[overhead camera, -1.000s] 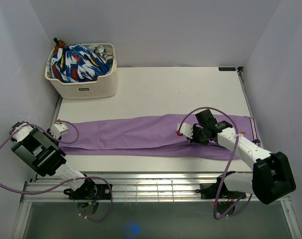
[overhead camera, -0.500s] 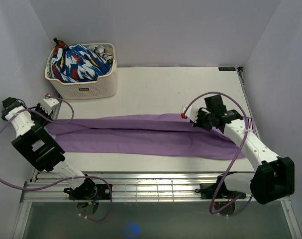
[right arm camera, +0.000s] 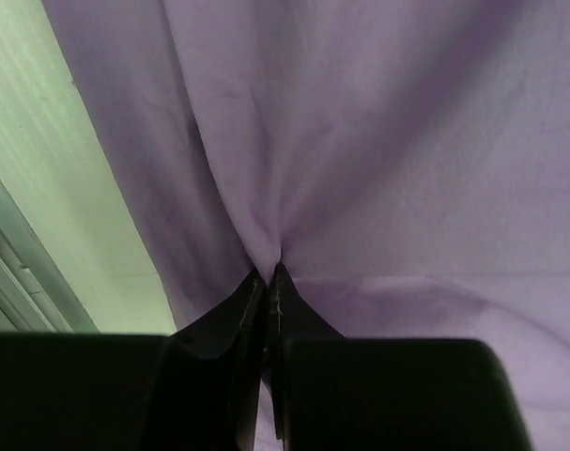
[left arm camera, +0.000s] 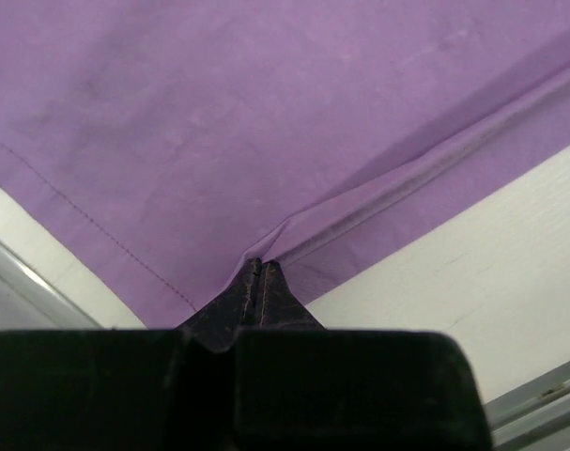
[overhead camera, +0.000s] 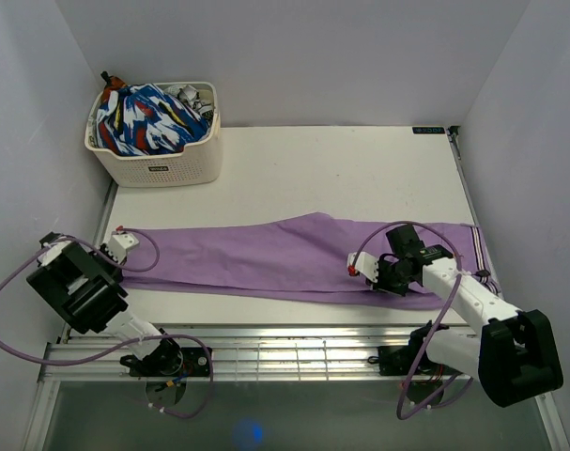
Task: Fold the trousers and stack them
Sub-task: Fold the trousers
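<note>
The lilac-purple trousers (overhead camera: 266,254) lie stretched left to right across the near half of the table, waistband with white stripes (overhead camera: 479,246) at the right end. My left gripper (overhead camera: 118,246) sits at the leg-hem end on the left, shut on a pinch of trouser fabric (left arm camera: 360,141) beside a folded seam. My right gripper (overhead camera: 364,268) is low over the near edge of the trousers right of centre, shut on a gathered fold of the fabric (right arm camera: 360,141). Creases radiate from both pinch points.
A cream laundry basket (overhead camera: 158,167) at the back left holds a blue, white and red patterned garment (overhead camera: 144,117). Bare white tabletop (overhead camera: 341,169) lies behind the trousers. A metal rail (overhead camera: 266,352) runs along the near table edge.
Both grippers came back down, the right one also toward the near edge, after lifting the trousers, which now lie flat again. The left gripper closed on the hem end during this time.
</note>
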Action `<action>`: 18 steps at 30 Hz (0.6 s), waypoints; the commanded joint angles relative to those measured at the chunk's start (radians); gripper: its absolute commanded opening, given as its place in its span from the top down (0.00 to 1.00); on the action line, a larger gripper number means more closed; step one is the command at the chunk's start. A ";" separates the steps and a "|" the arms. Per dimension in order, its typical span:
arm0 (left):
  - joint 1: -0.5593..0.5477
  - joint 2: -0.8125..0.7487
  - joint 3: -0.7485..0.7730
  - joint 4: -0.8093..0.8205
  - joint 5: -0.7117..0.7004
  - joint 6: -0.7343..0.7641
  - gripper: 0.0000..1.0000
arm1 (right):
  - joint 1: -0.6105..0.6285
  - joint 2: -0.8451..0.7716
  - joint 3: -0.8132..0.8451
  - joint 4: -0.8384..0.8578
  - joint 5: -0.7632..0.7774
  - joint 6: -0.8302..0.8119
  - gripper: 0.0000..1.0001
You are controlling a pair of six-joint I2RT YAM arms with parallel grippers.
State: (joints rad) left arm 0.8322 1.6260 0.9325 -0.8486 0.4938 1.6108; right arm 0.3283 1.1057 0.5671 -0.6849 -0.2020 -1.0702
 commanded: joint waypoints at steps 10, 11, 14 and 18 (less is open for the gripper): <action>0.030 0.021 0.057 -0.018 -0.086 0.052 1.00 | 0.006 0.031 0.004 -0.007 -0.019 -0.030 0.92; 0.036 0.012 0.068 -0.030 -0.072 0.055 1.00 | 0.006 0.026 0.007 -0.010 -0.022 -0.030 0.92; 0.050 -0.006 0.123 -0.087 -0.020 0.037 0.80 | 0.012 0.028 0.022 -0.010 -0.037 -0.005 0.92; 0.059 -0.029 0.207 -0.239 0.077 0.057 0.68 | 0.012 0.043 0.043 -0.038 -0.054 0.000 0.92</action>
State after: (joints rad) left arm 0.8799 1.6459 1.0637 -0.9768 0.4805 1.6413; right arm 0.3363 1.1439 0.5694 -0.6811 -0.2272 -1.0760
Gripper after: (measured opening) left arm 0.303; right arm 0.081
